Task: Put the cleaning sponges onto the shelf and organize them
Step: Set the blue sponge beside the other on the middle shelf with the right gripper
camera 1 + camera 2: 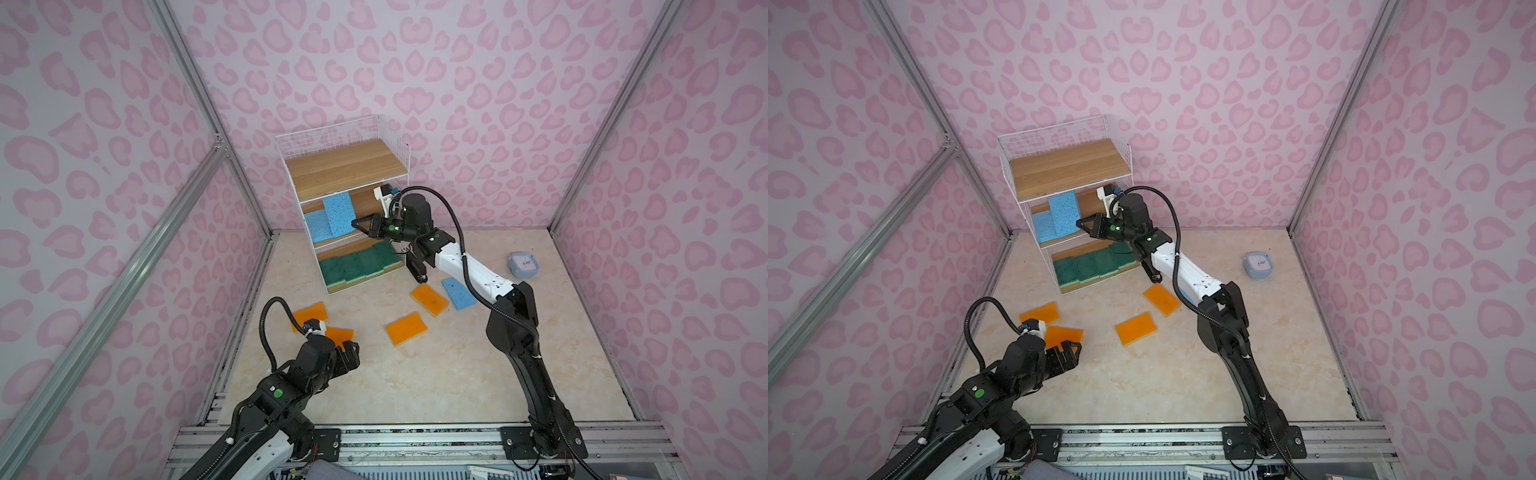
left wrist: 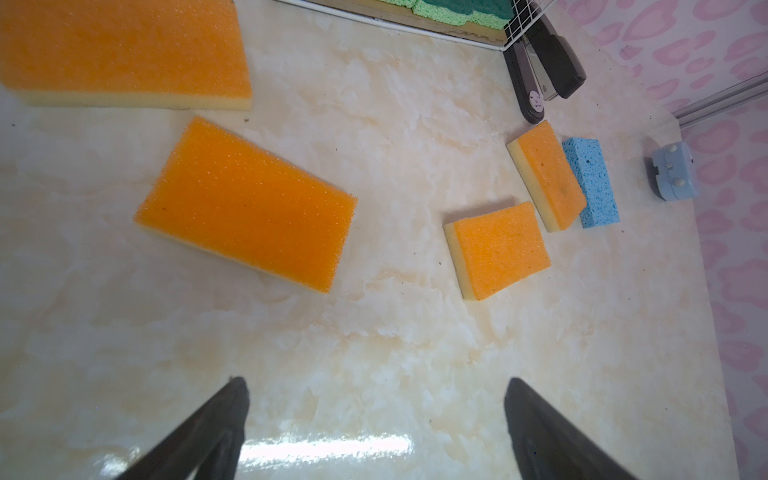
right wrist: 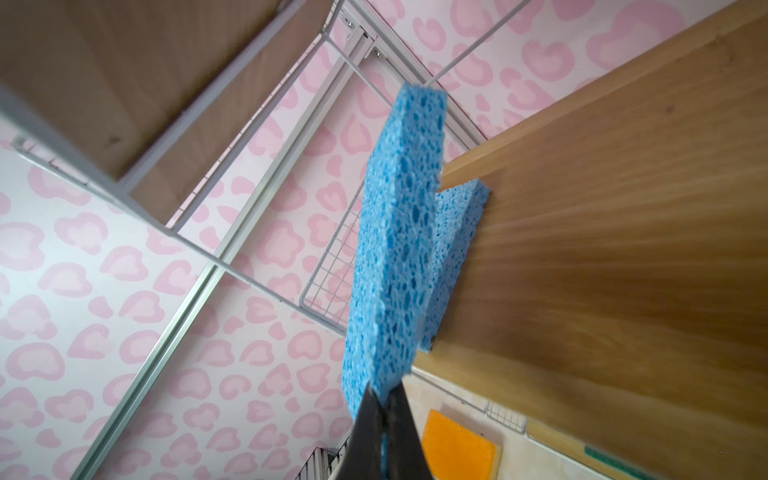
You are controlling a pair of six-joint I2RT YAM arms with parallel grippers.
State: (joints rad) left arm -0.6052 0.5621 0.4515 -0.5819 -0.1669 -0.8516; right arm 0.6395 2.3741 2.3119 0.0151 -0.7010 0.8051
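Our right gripper [image 3: 384,397] is clamping a blue sponge [image 3: 395,249] at the middle tier of the shelf [image 1: 345,166]; we are needing to lay it flat there.

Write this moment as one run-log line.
right pincer: shut on blue sponge, at shelf middle tier | left pincer: open, empty

Green sponges [image 1: 357,266] line the shelf's [image 1: 345,166] bottom tier, blue sponges [image 1: 338,214] midway; orange sponges [image 1: 406,328], one blue sponge [image 1: 458,293] lie outside.
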